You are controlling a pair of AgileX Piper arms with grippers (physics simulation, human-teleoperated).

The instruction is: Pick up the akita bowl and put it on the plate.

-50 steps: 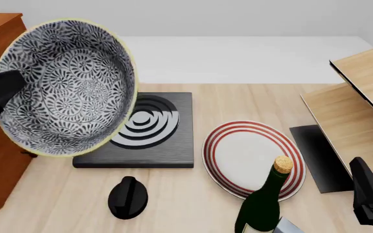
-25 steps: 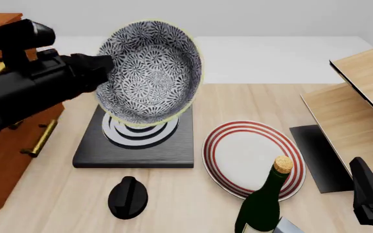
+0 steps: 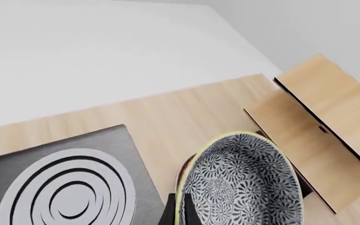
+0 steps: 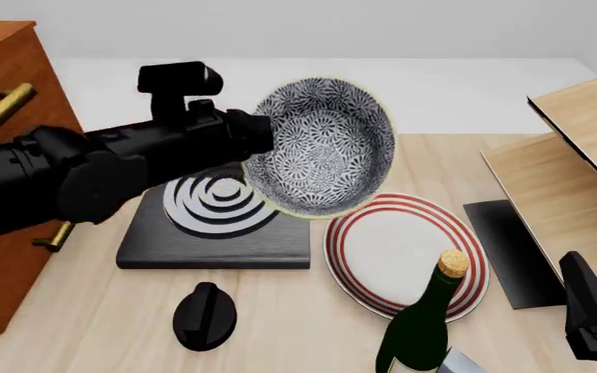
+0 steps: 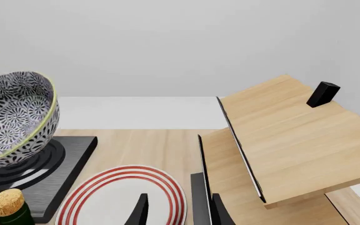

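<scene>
Now the left arm (image 4: 102,167) reaches in from the left of the front view and holds the bowl (image 4: 325,155) in the air, its jaws clamped on the rim at the bowl's left side. The bowl is tilted so its patterned inside faces the camera, and it hangs over the right edge of the black slab (image 4: 215,233) and the upper left rim of the plate (image 4: 403,252); it does not rest on either. The plate lies flat on the desk (image 4: 298,326) just right of the slab. A corked green bottle (image 4: 423,326) stands at the plate's near edge, and a black knob (image 4: 205,315) lies in front of the slab. The right gripper (image 5: 176,213) sits low at the right, jaws apart, holding nothing.
</scene>
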